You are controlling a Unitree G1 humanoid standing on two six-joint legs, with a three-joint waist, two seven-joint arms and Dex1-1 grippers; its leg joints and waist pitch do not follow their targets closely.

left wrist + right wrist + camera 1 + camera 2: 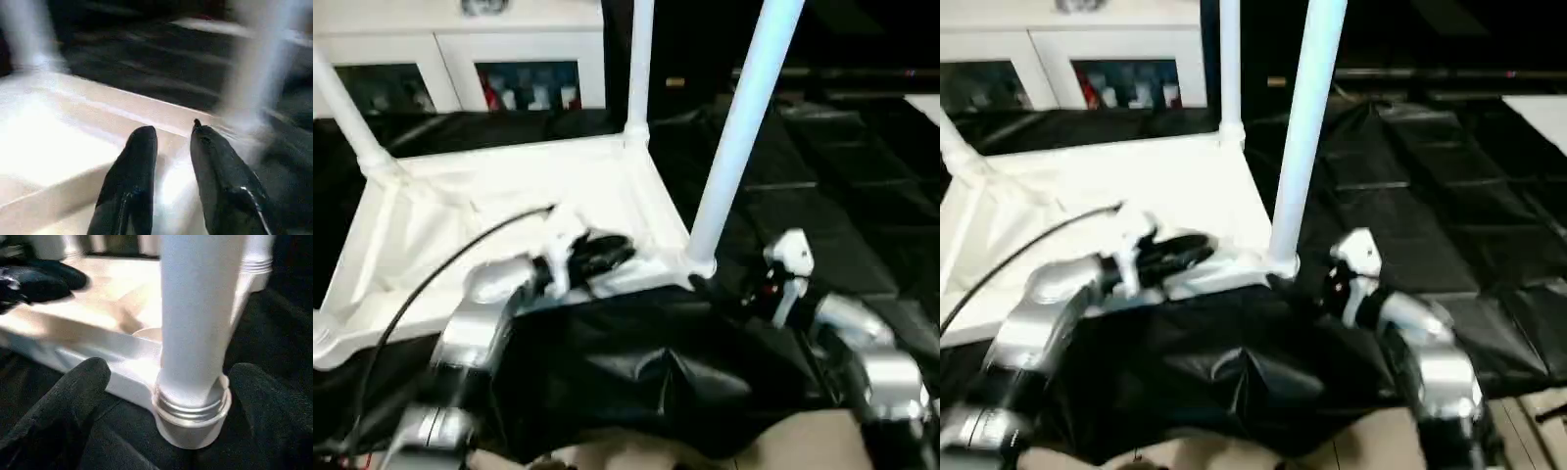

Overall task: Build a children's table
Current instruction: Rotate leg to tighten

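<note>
Near us, right gripper [166, 396] spread either side of the near-right leg [741, 127] — left gripper [171, 142] parted over the tabletop [460, 225].

The robot's rounded, silver metal forearms [475, 318] end in white plastic wrist blocks [790, 253]; a thin black cable [431, 279] arcs from the left wrist toward seven o'clock; the left gripper carries two glossy black, tapered fingers [132, 181]; the right gripper's fingers [63, 401] look matte and rounded.
</note>
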